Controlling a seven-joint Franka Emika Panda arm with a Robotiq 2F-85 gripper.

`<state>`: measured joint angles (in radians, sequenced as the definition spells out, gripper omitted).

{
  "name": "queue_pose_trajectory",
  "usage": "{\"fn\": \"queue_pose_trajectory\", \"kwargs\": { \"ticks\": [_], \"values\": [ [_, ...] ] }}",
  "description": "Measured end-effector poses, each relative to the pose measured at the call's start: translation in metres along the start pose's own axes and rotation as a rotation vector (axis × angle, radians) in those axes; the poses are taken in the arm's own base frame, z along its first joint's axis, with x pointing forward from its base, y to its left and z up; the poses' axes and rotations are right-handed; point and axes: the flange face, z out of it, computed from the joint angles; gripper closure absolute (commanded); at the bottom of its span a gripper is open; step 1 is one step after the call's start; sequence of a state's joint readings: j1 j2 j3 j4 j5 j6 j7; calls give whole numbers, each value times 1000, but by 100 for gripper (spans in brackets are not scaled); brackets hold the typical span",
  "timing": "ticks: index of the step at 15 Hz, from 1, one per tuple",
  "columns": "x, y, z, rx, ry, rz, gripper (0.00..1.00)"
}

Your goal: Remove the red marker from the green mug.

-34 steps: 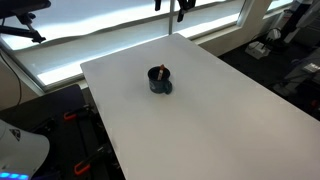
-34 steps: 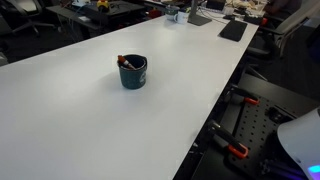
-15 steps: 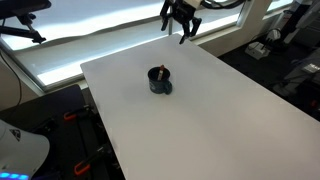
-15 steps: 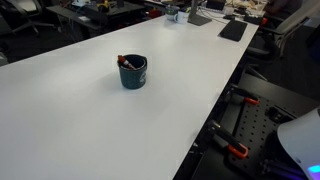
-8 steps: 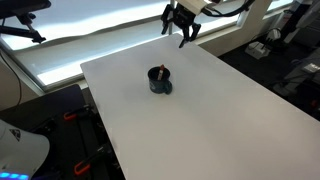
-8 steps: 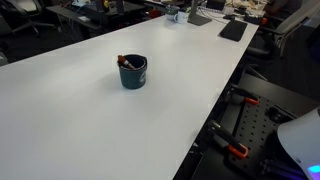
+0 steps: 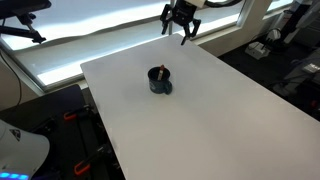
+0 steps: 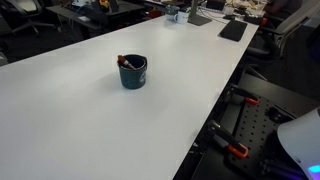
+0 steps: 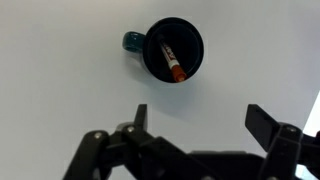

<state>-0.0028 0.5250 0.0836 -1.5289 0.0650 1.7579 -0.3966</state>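
The green mug (image 7: 159, 81) stands on the white table (image 7: 220, 120), also in an exterior view (image 8: 133, 72) and in the wrist view (image 9: 172, 52). The red marker (image 9: 171, 62) leans inside it, its tip poking over the rim (image 8: 122, 60) and showing in an exterior view (image 7: 159, 71). My gripper (image 7: 181, 25) hangs high above the table's far edge, well away from the mug. Its fingers are spread wide and empty (image 9: 203, 118). The gripper is out of the other exterior view.
The table's edges drop to a dark floor with equipment and clamps (image 8: 238, 152). Desks with clutter stand beyond the far end (image 8: 200, 15). A bright window strip (image 7: 90, 45) runs behind the table.
The gripper came down into an exterior view over the table's far edge since 2.3 s ago and has barely shifted in the last second. Mug and marker have not moved.
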Motion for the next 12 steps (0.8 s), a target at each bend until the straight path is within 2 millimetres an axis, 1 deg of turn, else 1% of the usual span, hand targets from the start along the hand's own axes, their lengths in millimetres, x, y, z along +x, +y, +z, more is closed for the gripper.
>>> {"fn": "queue_pose_trajectory", "kwargs": {
  "ticks": [3,5,7,12],
  "values": [
    [14,-25,16,51,-90,-130,0],
    [20,-36,30,78,-145,-181,0],
    [25,-37,37,84,-159,-191,0],
    [25,-34,38,86,-161,-189,0]
  ]
}}
